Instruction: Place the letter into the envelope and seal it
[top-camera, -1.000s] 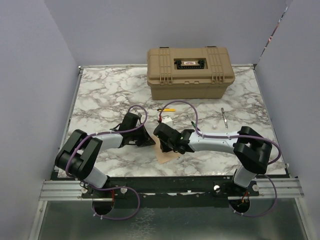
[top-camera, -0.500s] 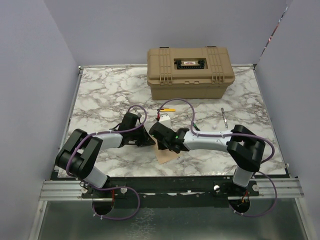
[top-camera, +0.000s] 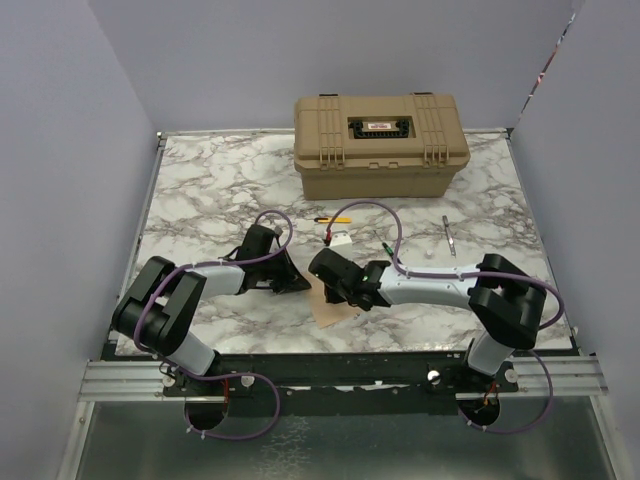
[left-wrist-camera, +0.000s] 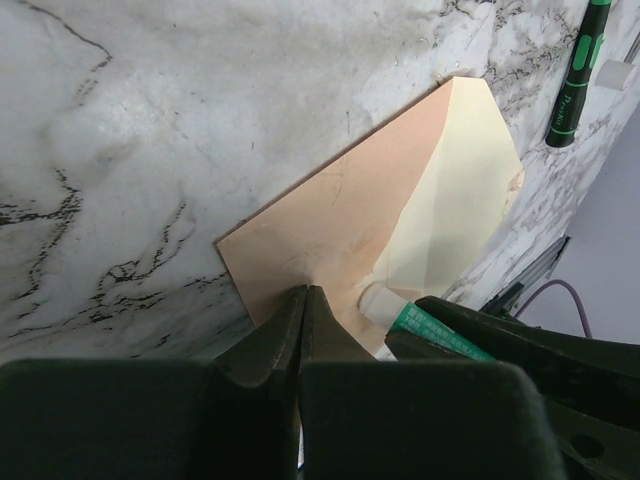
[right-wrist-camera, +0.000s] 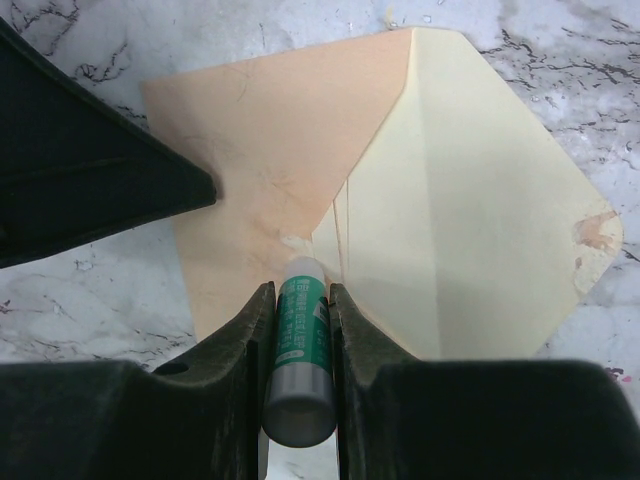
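Observation:
The peach-tan envelope lies flat with its pale yellow flap folded open. My right gripper is shut on a green glue stick, and the stick's white tip rests on the envelope beside the flap fold. My left gripper is shut, its tips pressed on the envelope's left edge, next to the glue stick. From above, both grippers meet over the envelope, the left gripper on its left, the right gripper above it. The letter is hidden.
A tan toolbox stands at the back of the marble table. A yellow utility knife, a small white piece, a green and black screwdriver and a thin metal tool lie behind the arms. The table's front edge is just below the envelope.
My right gripper slid a little left with the glue stick, then came back right. The left gripper has stayed pressed on the envelope.

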